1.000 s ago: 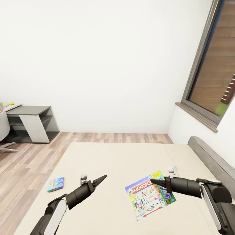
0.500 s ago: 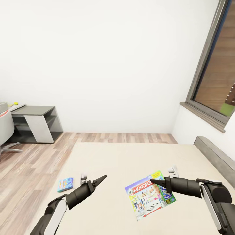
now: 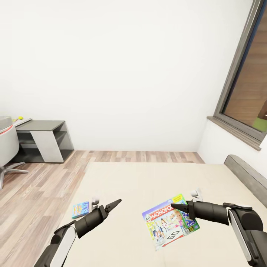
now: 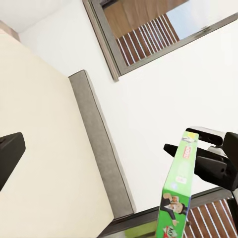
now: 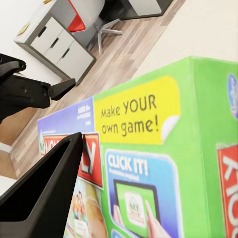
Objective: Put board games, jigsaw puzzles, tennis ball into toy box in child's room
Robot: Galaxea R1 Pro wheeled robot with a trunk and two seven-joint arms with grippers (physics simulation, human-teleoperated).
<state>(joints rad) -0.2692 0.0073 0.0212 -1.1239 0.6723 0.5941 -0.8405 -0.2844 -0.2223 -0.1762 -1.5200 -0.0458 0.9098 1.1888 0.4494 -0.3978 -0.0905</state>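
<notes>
In the head view the right gripper (image 3: 177, 206) sits at the lower right of the frame, its jaws clamped on the far edge of the Monopoly board game (image 3: 168, 221) — a green-edged printed box held flat above the bed (image 3: 155, 178). The right wrist view shows that box (image 5: 163, 163) up close, with one dark finger (image 5: 44, 188) lying across its printed face. The left wrist view catches the same box (image 4: 177, 193) edge-on with the right gripper (image 4: 171, 148) pinching it.

The left gripper (image 3: 113, 204) hangs at the lower left of centre, carrying nothing; whether its jaws are parted or together I cannot tell. In the head view only a single dark point shows.

A second board game (image 3: 80, 209), small and light blue, lies flat on the bed cover near the bed's left edge, just left of the left arm (image 3: 87, 222).

At the far left edge, by the wall, a grey chair (image 3: 7, 148) stands on the wood floor (image 3: 33, 185) beside a dark-topped shelf unit (image 3: 42, 141); a small yellow-green speck (image 3: 20, 118) — the tennis ball — rests on the table (image 3: 23, 121) corner behind them

A window (image 3: 248, 85) fills the upper right
</notes>
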